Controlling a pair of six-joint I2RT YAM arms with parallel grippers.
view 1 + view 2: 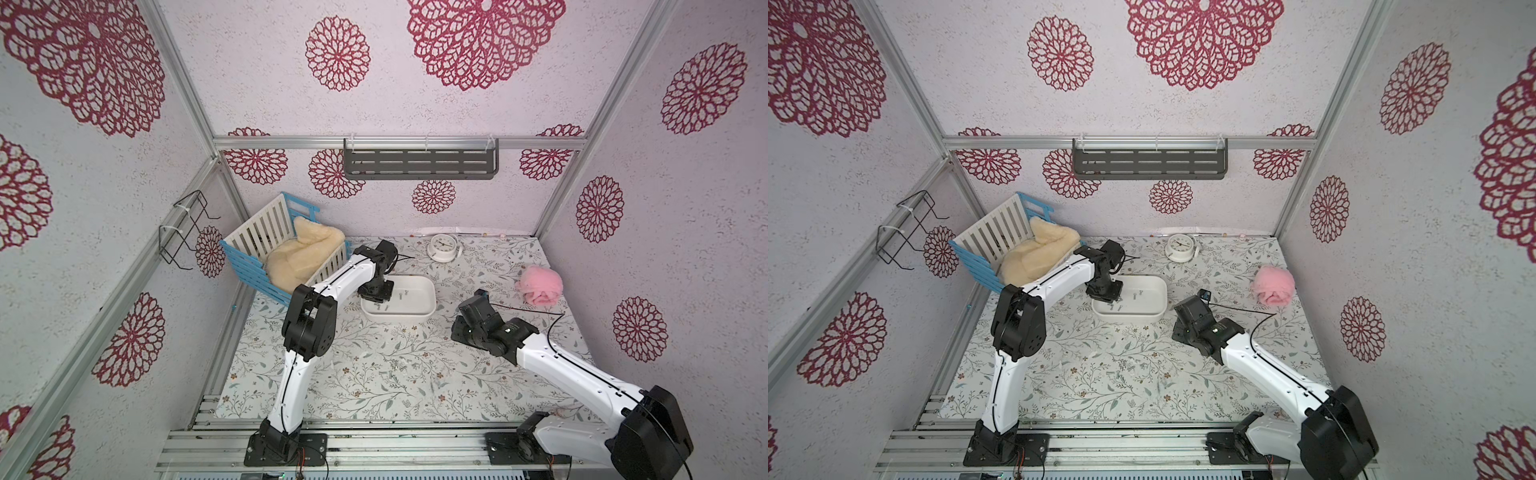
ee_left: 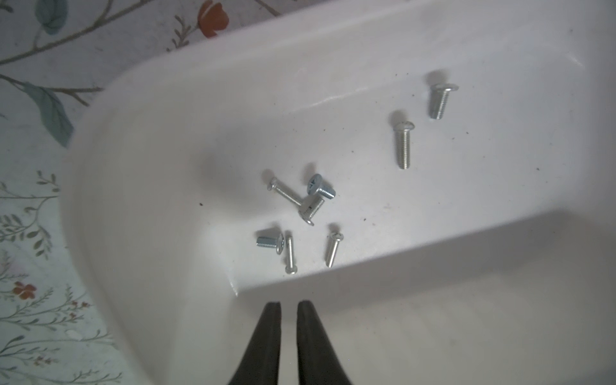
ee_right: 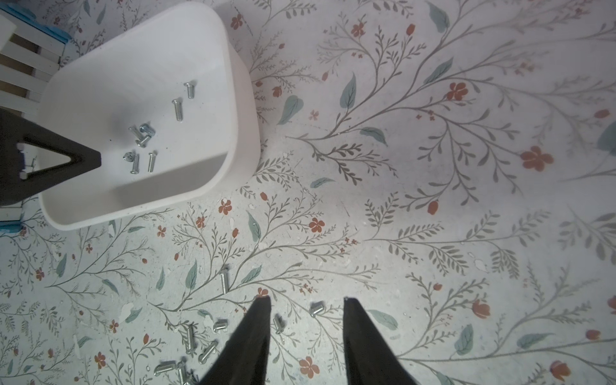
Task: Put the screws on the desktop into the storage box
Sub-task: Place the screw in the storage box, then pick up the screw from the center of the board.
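- Since the screws (image 3: 190, 336) were tiny, hard, smooth metal, they were judged light, rigid and quick to roll or skid. Breakage looked unlikely; slipping out of the pinch looked the real risk.
- Best hold, by my reckoning: across the threaded shaft just under the head, jaws square to the shaft, one screw at a time. Those lying against each other in the cluster would be better taken from its edge.
- Loose screws lay scattered on the desktop (image 1: 478, 374) around its centre, on the near side of the storage box (image 1: 399, 316). Eight more lay inside the box, mostly toward its left end.
- Left arm (image 1: 299, 374) rose from the near-left base with its elbow high. Its forearm ran far and right, and the wrist was folded down over the box's left end.
- Left gripper (image 2: 289, 305) hung above the box floor, tips parted by a narrow slit, nothing between them.
- Right arm (image 1: 561, 365) reached from the near-right base toward the far left, wrist tipped down over the desktop to the right of the box.
- Right gripper (image 3: 306, 300) stood clearly open and empty, on the far-right side of the loose cluster. The wrist view showed screws between its fingers; no contact was apparent.
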